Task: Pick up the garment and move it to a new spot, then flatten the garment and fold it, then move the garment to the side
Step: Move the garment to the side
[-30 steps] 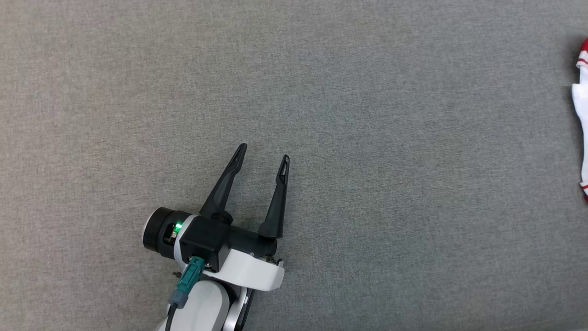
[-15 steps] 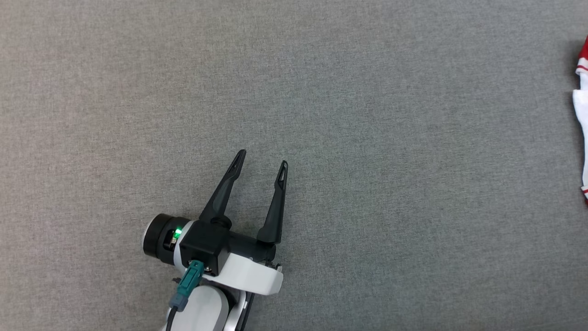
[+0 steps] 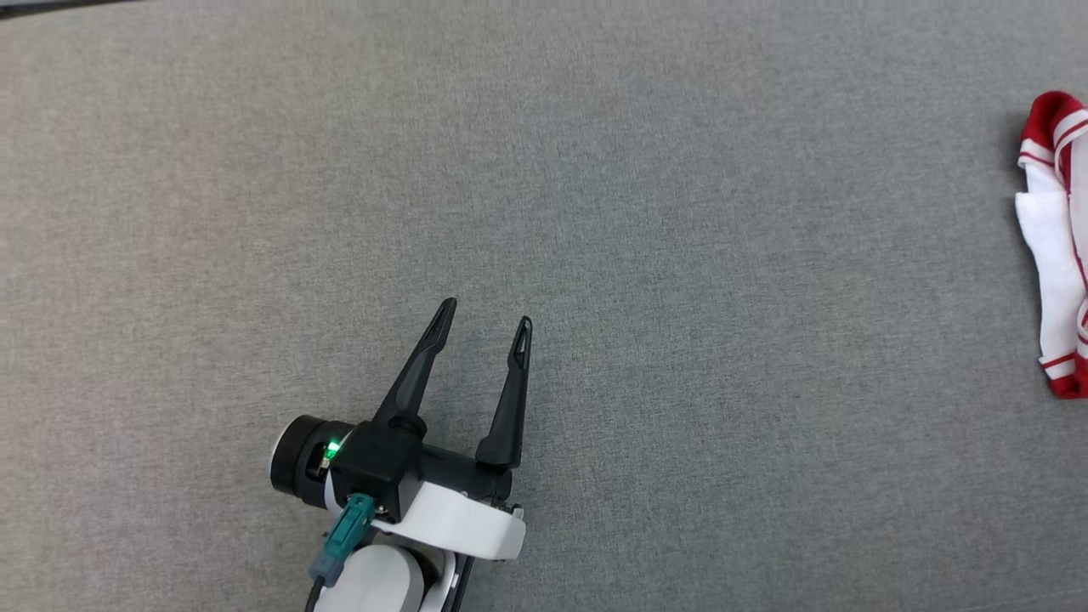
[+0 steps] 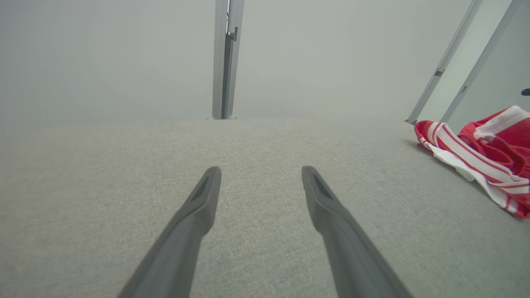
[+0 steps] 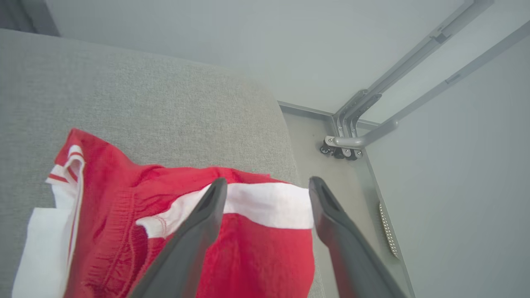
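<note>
**Both tools wide open, garment bunched up at the right edge**

Ok so here's where things are. The red-and-white garment (image 3: 1054,246) is lying crumpled on the grey fabric surface (image 3: 680,212), way over on the robot's right side, cut off by the edge of the head view. From the right wrist view the garment (image 5: 103,198) sits by a rounded corner of the surface (image 5: 165,95), right up at its edge, with the floor (image 5: 314,136) and a wheeled metal frame (image 5: 352,140) beyond. It's mostly red with white bands and thin red stripes, and one white panel is folded out flat on the side nearest the middle of the surface.

The right tool (image 5: 268,182) is over the garment with its two dark fingers spread well apart. Nothing is pinched between them.

The left tool (image 3: 486,315) is well apart from the garment, near the bottom middle of the head view, fingers pointing up and a bit to the right. It's also spread open and empty, with bare fabric under it. There's a green light (image 3: 333,448) lit on its wrist. In its own wrist view the left tool (image 4: 261,171) points across the surface, the garment (image 4: 488,157) off to the right and a metal upright (image 4: 225,62) straight ahead past the far edge.
</note>
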Robot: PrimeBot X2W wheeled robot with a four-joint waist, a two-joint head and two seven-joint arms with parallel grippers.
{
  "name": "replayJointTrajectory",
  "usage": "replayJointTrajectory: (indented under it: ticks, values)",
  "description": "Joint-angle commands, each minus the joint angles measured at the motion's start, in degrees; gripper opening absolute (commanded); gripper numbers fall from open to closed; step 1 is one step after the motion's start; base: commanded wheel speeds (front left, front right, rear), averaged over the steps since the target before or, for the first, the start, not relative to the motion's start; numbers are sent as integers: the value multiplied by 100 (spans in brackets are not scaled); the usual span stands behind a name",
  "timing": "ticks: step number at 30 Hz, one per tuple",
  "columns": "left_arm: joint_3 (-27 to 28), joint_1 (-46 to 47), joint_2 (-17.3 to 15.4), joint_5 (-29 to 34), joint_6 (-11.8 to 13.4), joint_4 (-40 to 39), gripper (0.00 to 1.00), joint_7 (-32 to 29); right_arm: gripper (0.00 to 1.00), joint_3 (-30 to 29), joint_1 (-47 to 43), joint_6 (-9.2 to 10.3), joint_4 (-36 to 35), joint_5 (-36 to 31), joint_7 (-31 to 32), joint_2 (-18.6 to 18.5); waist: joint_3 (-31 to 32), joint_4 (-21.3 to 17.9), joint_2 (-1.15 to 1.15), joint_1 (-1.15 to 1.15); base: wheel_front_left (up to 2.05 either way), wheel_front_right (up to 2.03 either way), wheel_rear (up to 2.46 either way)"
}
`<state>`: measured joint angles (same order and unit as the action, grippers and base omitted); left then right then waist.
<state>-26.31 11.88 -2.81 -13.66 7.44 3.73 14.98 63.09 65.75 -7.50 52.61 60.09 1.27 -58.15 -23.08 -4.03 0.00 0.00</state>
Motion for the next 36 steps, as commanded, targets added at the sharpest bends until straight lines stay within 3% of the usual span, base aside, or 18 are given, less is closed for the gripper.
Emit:
replayJointTrajectory:
  ticks: [1,7,13,18,22,27,32,36]
  values:
    - [26,-93,-23,-26,-8,-20,100,23,100,-51,78,2,-76,68,-101,4,103,14,0,0,0,0,0]
    - [110,-227,-24,-69,14,-63,100,23,100,-192,158,2,-695,381,-554,177,396,0,0,0,0,0,0]
    - [391,-362,-24,-10,56,-180,100,24,100,-456,-65,2,-1515,670,-1397,520,752,-59,0,0,0,0,0]
    - [717,-494,-21,61,46,-317,100,24,100,-1143,-503,2,-2155,737,-1655,919,1032,-106,0,0,0,0,0]
    - [1010,-584,-23,105,56,-455,100,24,100,-2528,-1304,2,-2733,102,-1646,1493,1200,-132,0,0,0,0,0]
    - [1305,-715,-21,138,11,-599,100,23,100,-4156,-2682,1,-3594,-1318,-1648,2423,1388,-132,0,0,0,0,0]
    - [1504,-888,-20,171,-26,-648,100,24,100,-5193,-3934,2,-4474,-2440,-1650,3474,1571,-104,0,0,0,0,0]
    - [1606,-1052,-20,111,56,-677,100,23,100,-5545,-4783,1,-4957,-3309,-1650,4195,1668,-79,0,0,0,0,0]
